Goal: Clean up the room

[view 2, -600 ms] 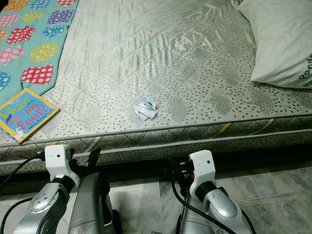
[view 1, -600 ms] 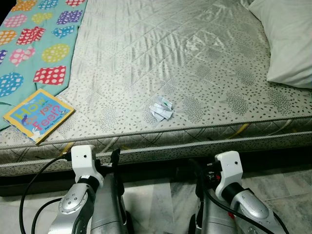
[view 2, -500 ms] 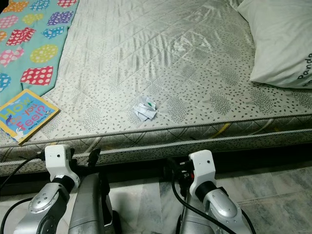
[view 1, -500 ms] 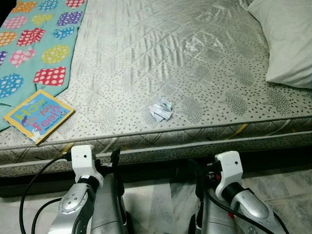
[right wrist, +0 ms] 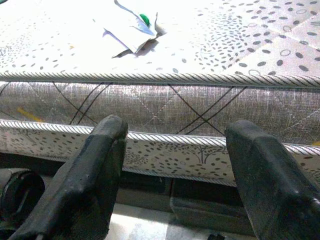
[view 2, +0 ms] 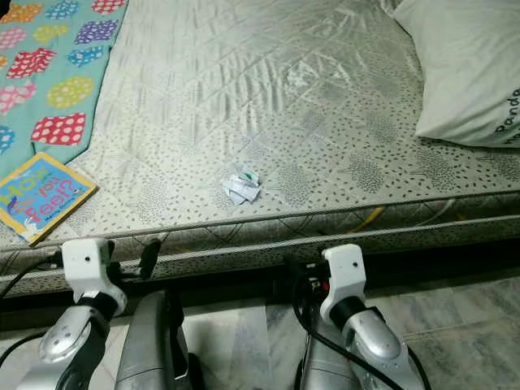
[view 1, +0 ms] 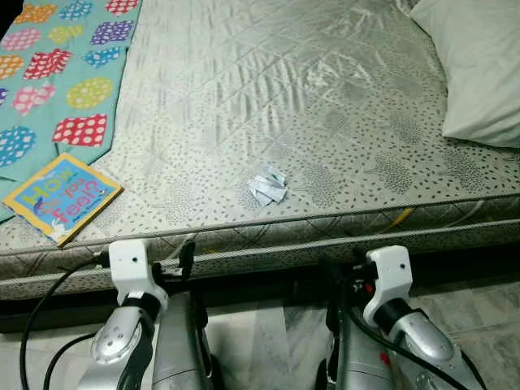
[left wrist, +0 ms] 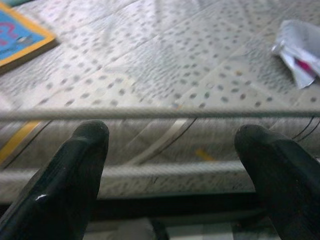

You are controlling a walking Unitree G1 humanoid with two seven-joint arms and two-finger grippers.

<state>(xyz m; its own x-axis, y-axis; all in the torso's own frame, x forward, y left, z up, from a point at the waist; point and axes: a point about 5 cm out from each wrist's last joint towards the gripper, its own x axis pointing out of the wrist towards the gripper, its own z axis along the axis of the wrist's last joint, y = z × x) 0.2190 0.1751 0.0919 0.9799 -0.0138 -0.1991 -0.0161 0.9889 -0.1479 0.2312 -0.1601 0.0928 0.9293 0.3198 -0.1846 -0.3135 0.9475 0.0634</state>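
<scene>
Crumpled paper scrap (view 1: pixel 268 185) lies on the mattress (view 1: pixel 268 89) a little below the middle of the head-camera frame, near the front edge of the bed. It is small, white and creased, folded into a few overlapping flaps, with a tiny green spot on it and what looks like a reddish mark in the left wrist view. Nothing touches it. To the left of the frame, a children's picture book (view 1: pixel 62 195) with a yellow border and a blue cover rests flat by the mattress edge, its upper corner lying on a teal blanket (view 1: pixel 57 73) patterned with coloured polka-dot patches that runs up the upper left corner. At the upper right, a white pillow (view 1: pixel 479 65) sits on the bed. The mattress cover is pale and silvery, quilted in diamonds and speckled with small dark marks, with corded piping along its front edge. Both arms are low at the bottom of the frame, in front of the bed's side and above a marbled tile floor (view 1: pixel 260 341). The left gripper (left wrist: pixel 172 165) points at the mattress edge with its two black fingers spread wide and nothing between them; the right gripper (right wrist: pixel 172 165) does the same, fingers apart and empty, with the paper scrap lying just beyond the piping ahead of it.
</scene>
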